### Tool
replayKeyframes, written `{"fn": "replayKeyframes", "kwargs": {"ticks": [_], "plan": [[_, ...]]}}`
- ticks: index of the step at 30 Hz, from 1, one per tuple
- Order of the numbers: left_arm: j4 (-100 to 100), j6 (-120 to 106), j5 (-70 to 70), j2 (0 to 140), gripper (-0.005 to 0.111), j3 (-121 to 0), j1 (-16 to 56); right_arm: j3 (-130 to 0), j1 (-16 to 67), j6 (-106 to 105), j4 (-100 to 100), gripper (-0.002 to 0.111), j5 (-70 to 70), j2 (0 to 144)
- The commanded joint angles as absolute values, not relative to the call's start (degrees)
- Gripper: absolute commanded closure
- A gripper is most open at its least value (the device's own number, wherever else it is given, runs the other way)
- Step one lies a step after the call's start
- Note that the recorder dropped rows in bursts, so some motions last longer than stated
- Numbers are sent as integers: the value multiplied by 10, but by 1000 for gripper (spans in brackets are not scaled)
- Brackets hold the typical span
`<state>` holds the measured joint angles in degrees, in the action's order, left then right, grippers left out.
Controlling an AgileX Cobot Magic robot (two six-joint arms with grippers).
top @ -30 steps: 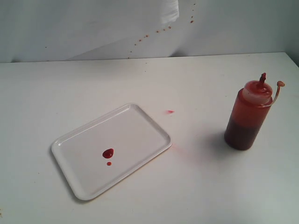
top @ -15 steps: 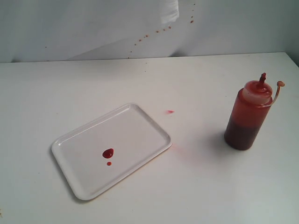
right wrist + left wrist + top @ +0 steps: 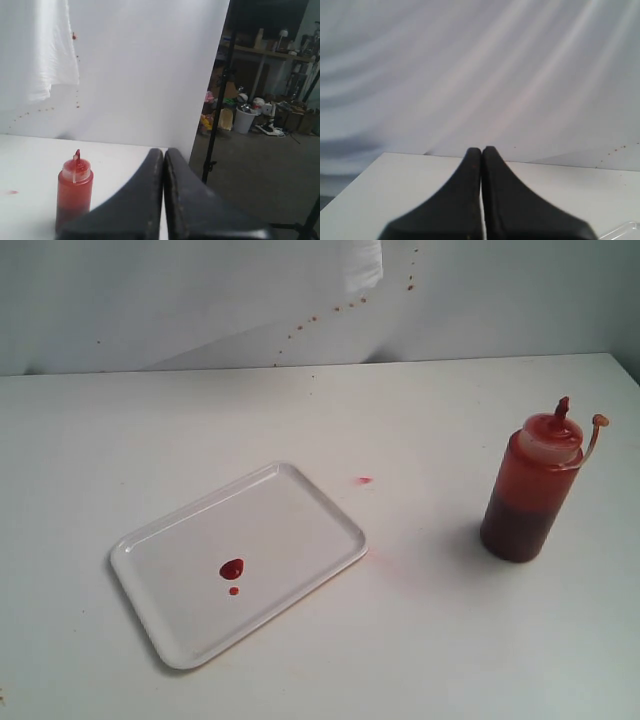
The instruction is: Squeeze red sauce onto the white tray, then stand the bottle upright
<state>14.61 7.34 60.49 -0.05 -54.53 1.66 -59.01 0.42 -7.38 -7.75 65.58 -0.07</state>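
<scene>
A workshop; white backdrop (image 3: 140,70), black stand (image 3: 218,100), cluttered shelves (image 3: 265,50).

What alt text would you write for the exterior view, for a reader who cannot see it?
A flat white rectangular plastic tray lies on a white table, holding a small glossy dark-red blob of sauce with a tinier drop beside it. To its right, a translucent orange-red plastic squeeze bottle stands upright, its tethered tip cover off the nozzle.

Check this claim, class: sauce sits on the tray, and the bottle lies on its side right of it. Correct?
No. The exterior view shows the bottle standing upright, not lying on its side. Sauce does sit on the tray, and the bottle is right of it.
</scene>
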Motion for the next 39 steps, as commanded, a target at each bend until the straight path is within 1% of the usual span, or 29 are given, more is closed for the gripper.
{"fn": "replayKeyframes", "kwargs": {"ticks": [1, 9, 11, 16, 21, 25, 28, 30, 39], "plan": [[132, 68, 555, 0, 107, -507, 19, -551, 7, -86, -76, 108, 623, 0], [82, 75, 360, 0, 107, -357, 19, -425, 7, -84, -69, 108, 510, 0], [82, 75, 296, 0, 107, -306, 19, -383, 7, -86, -78, 108, 464, 0], [82, 75, 211, 0, 107, -195, 19, -253, 7, -81, -66, 108, 327, 0], [82, 75, 72, 0, 107, -102, 19, -129, 7, -56, -44, 108, 181, 0], [82, 74, 0, 0, 107, -33, 19, -60, 7, -56, -37, 108, 104, 0], [80, 76, -16, 0, 107, 0, 19, -7, 7, -55, -10, 108, 28, 0], [78, 76, 32, 0, 107, 0, 19, 0, 7, -55, -7, 108, -5, 0], [61, 77, 116, 0, 107, 0, 19, 0, 7, -53, 22, 108, 122, 0]]}}
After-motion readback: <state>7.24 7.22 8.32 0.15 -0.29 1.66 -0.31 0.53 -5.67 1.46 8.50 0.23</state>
